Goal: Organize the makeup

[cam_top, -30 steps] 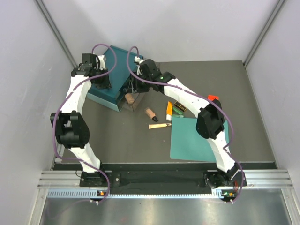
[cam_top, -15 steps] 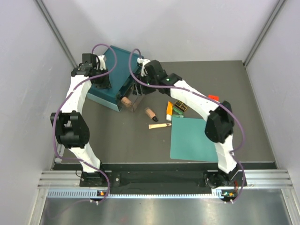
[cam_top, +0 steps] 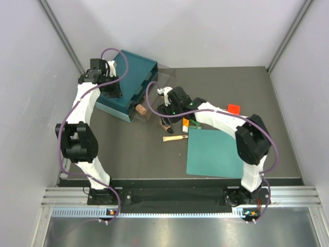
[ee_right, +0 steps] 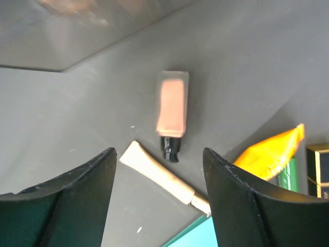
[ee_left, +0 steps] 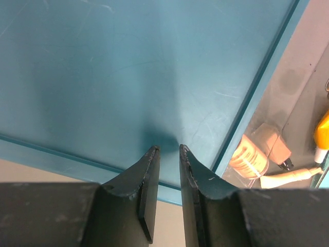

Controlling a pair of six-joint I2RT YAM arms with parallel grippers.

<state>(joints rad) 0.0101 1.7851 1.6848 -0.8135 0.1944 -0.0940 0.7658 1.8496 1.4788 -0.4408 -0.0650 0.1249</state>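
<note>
On the grey table a tan bottle (cam_top: 164, 124) (ee_right: 172, 103) with a dark cap lies flat, with the beige stick (cam_top: 175, 138) (ee_right: 163, 179) just near of it. My right gripper (cam_top: 165, 117) (ee_right: 159, 152) hovers above these two, open wide and empty. To their right lie the orange tube (cam_top: 185, 122) (ee_right: 271, 149), the slim green tube (cam_top: 195, 125) (ee_right: 289, 177) and the dark palette (cam_top: 198, 117) (ee_right: 320, 163). Another tan bottle (cam_top: 140, 109) (ee_left: 255, 154) lies inside the clear container (cam_top: 160, 82). Over the teal box (cam_top: 128, 77) (ee_left: 128, 67), my left gripper (cam_top: 111, 92) (ee_left: 168, 148) has a narrow empty gap.
The flat teal mat (cam_top: 216, 152) lies at the near right, its corner touching the beige stick. A small red cube (cam_top: 234, 108) sits right of the palette. The teal box and clear container stand at the back left, close to the side wall.
My right gripper let go of a tan bottle in the clear container, drew back toward the near right and opened wider over the bottle on the table. The left arm stayed put.
</note>
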